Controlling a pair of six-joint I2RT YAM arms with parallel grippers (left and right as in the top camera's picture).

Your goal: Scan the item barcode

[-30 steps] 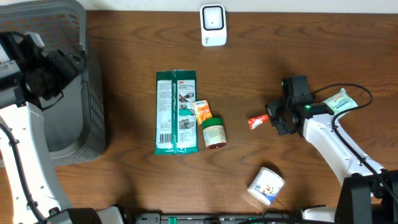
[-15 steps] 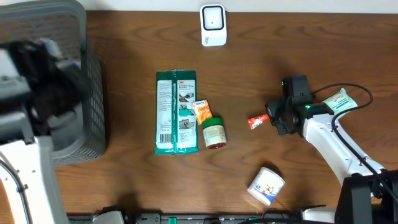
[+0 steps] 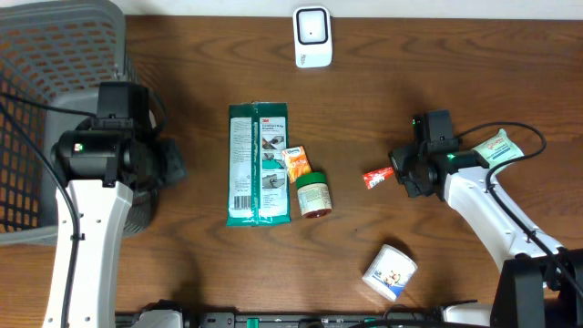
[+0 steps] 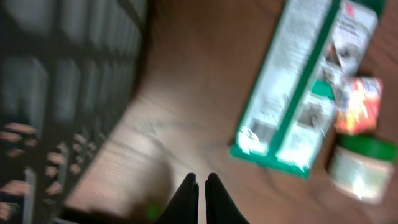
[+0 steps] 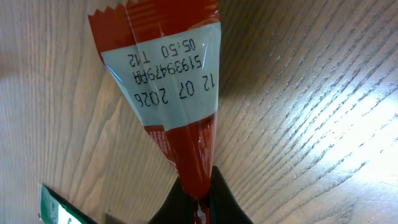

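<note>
Noted right gripper (image 5: 198, 200) pinched tight on one end of red sachet (image 5: 163, 81). Rest of sachet sticking out ahead of the fingertips, date print facing the wrist camera, over the wood table (image 5: 323, 124). Noted left gripper (image 4: 201, 190) closed to a narrow slit, holding nothing. Observed grey basket (image 4: 56, 93) left of it, green pack (image 4: 298, 93) ahead-right. Located scanner (image 3: 311, 37) well apart from both grippers.

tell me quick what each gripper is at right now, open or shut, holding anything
left gripper: closed, holding nothing
right gripper: closed on the red sachet
</note>
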